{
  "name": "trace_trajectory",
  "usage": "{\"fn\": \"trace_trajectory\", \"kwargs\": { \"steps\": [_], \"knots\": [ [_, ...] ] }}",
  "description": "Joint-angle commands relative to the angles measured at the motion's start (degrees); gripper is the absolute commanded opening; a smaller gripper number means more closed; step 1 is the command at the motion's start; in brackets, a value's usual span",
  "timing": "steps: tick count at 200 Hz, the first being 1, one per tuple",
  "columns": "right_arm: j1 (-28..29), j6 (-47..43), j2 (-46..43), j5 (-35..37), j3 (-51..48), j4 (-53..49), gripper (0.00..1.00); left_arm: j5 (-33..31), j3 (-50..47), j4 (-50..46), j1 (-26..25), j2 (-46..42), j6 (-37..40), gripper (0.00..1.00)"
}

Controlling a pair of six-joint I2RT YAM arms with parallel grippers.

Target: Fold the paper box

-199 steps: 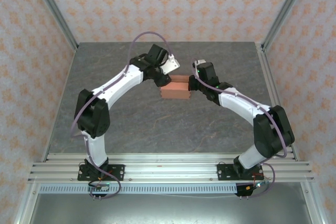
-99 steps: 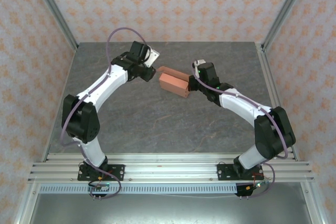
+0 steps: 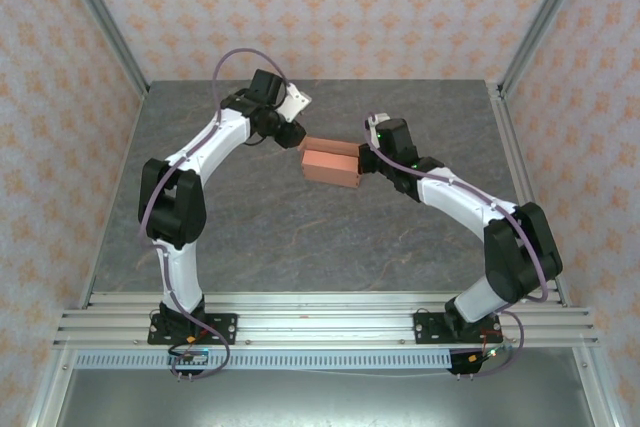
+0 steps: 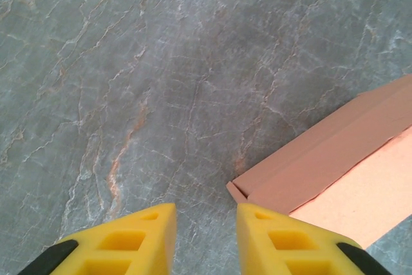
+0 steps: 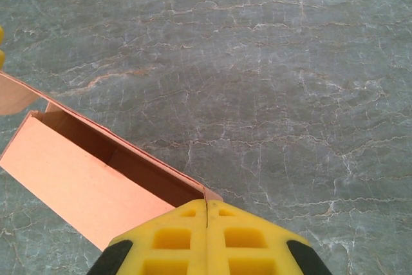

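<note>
The left arm (image 3: 205, 152) rises from its base at lower left of the top view and arcs to upper centre. The left gripper (image 4: 206, 214) points downward, its yellow fingers (image 4: 145, 227) parted by a narrow gap with nothing between them. The right arm (image 3: 470, 202) arcs from lower right toward centre, and the right gripper (image 5: 206, 207) is closed, its fingers pinching one thin wall of the box (image 5: 84, 185).

Can't see the paper box (image 4: 335, 165) whole from the left wrist, cropped at the right edge; lose its near end wall behind the right tool (image 5: 206, 214) clamped on it; lose one flap past that view's left edge; can't judge from above whether the left tool (image 3: 295, 137) touches the card.
</note>
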Motion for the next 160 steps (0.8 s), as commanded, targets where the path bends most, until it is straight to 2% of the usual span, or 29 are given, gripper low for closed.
{"fn": "trace_trajectory", "kwargs": {
  "steps": [1,22,48,85,114,130,160],
  "knots": [
    [0.5,-1.0,0.8,0.0,2.2,-0.3,0.0,1.7,0.5,-2.7,0.1,-1.1,1.4,0.31],
    [0.5,-1.0,0.9,0.0,2.3,-0.4,0.0,0.8,0.3,-3.3,0.3,-2.1,0.0,0.33],
    [0.4,-1.0,1.0,-0.1,2.4,-0.4,0.0,4.2,0.5,-5.2,0.3,-3.1,-0.3,0.33],
    [0.4,-1.2,0.9,0.0,2.5,-0.7,0.0,5.2,-0.4,-6.7,0.3,-3.1,-0.6,0.33],
    [0.4,-1.3,0.9,0.3,2.5,-0.9,0.0,1.8,-0.1,-6.7,0.6,-5.3,-4.6,0.3],
    [0.4,-1.4,0.8,0.5,2.4,-1.0,0.0,-1.9,0.0,-6.9,0.6,-6.7,-8.1,0.25],
    [0.4,-1.4,0.8,0.2,2.6,-0.9,0.0,-2.9,-4.3,-4.3,0.6,-11.0,-11.8,0.28]
  ]
}}
